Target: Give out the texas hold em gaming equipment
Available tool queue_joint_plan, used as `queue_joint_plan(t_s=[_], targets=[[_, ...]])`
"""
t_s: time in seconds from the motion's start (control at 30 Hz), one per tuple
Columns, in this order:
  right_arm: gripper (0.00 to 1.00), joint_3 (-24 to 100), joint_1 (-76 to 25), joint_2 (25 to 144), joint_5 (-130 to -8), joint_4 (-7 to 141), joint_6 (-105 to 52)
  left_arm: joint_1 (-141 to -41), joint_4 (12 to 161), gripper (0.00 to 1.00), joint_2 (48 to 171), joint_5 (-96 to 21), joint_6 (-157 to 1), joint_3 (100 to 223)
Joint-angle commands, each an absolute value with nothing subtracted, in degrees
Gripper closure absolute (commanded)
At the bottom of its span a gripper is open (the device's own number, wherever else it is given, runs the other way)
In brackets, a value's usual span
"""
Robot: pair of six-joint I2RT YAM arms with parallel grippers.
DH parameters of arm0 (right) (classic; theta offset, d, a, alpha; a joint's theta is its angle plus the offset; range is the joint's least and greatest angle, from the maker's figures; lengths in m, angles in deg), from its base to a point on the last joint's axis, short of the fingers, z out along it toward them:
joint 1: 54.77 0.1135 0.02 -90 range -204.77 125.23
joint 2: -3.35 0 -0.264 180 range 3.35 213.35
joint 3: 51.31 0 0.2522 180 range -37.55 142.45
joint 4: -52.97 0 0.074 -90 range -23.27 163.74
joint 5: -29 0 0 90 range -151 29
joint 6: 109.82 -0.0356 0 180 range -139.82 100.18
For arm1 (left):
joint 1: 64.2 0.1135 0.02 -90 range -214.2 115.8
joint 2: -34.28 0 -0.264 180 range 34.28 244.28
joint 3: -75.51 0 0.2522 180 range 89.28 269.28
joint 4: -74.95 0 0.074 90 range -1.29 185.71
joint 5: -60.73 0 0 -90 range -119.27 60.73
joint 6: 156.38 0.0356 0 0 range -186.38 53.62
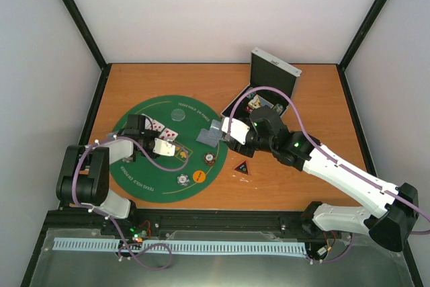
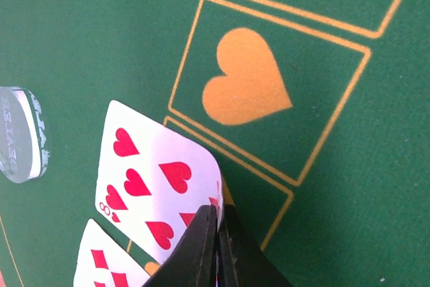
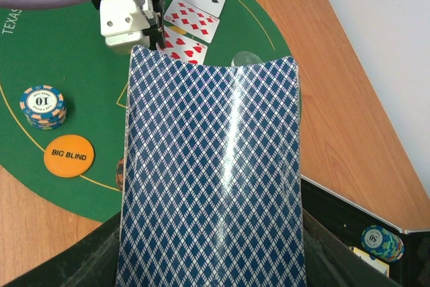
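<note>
Grips a blue-backed card (image 3: 208,179) flat in part-open right jaws over the green mat's (image 3: 60,52) edge.
Shows the black triangular marker (image 1: 243,167) on the bench (image 1: 316,166), then the orange disc (image 3: 68,156) and a blue chip stack (image 3: 43,107) on the mat; farther on, presses shut left jaws to the eight of hearts (image 2: 144,179) beside other face-up cards (image 3: 193,13), clear disc (image 2: 20,136) just beyond, open silver case (image 1: 274,72) rearmost.
</note>
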State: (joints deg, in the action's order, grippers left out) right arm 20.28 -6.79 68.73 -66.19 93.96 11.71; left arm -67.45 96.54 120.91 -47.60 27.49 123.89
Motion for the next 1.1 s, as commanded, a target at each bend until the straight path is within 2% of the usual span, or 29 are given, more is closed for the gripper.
queue_joint_plan(t_s=[0.0,0.33,0.57,0.7,0.87,0.93,1.07], targets=[[0.47,21.49,-6.42,67.88,-66.76,93.01,11.82,-66.38,98.55,0.95,121.85,-44.19,29.77,122.76],[0.47,21.51,-6.37,67.36,-66.69,93.58,11.78,-66.05,96.71,0.92,122.66,-43.28,30.73,122.93],[0.47,21.43,-6.38,67.46,-66.81,93.41,11.9,-66.05,100.22,0.72,120.03,-42.97,31.08,122.66],[0.47,21.52,-6.35,67.92,-67.11,93.11,11.89,-66.05,103.52,0.69,117.99,-42.58,29.76,123.18],[0.47,21.82,-6.39,68.22,-67.32,92.91,12.09,-66.12,109.83,0.56,116.02,-43.19,27.5,124.33],[0.47,21.95,-6.44,68.23,-67.35,92.95,12.03,-66.14,114.06,0.51,115.6,-44.68,24.81,126.57],[0.47,21.61,-6.43,67.68,-67.5,92.53,11.53,-66.14,125.82,0.47,114.2,-51.24,18.49,134.28]])
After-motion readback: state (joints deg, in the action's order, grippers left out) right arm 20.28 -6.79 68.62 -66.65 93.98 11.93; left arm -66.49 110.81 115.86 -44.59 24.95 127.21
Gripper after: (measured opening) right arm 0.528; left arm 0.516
